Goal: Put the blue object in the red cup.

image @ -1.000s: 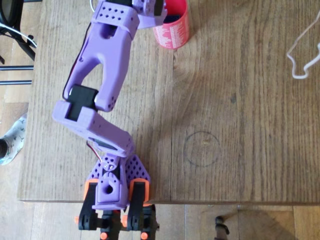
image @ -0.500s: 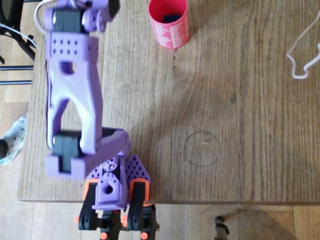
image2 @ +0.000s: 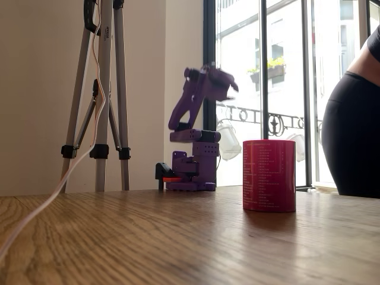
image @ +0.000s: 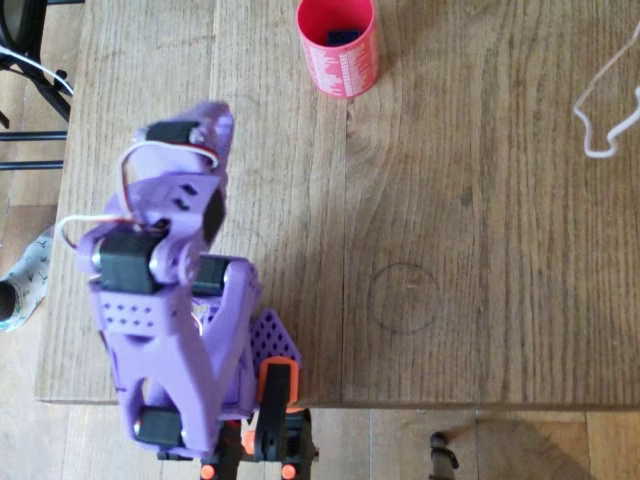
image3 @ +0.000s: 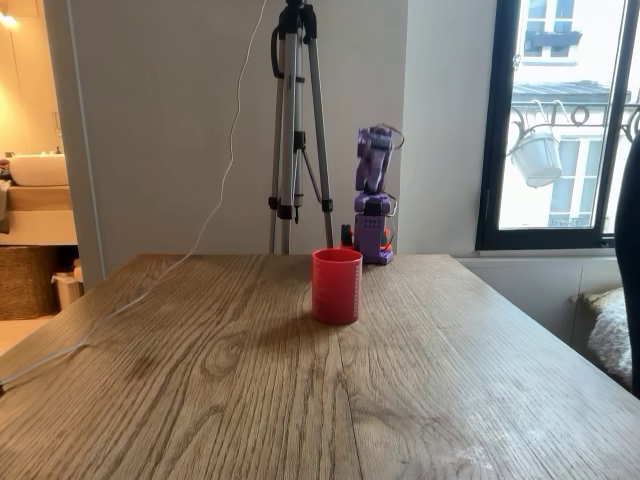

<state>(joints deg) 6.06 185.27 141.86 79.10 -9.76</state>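
1. The purple arm point(image: 175, 330) is folded back over its own base in the overhead view, upper links stacked above the mount.
2. In a fixed view the arm point(image2: 196, 107) rises from its base with the wrist bent forward.
3. The gripper point(image: 195, 130) holds nothing; its jaw state is unclear.

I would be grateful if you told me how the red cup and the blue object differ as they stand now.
The red cup is large, round and open-topped; the blue object is far smaller and blocky. The cup stands upright on the table, whereas the blue object lies inside the cup. The cup carries fine white print; the blue object looks plain.
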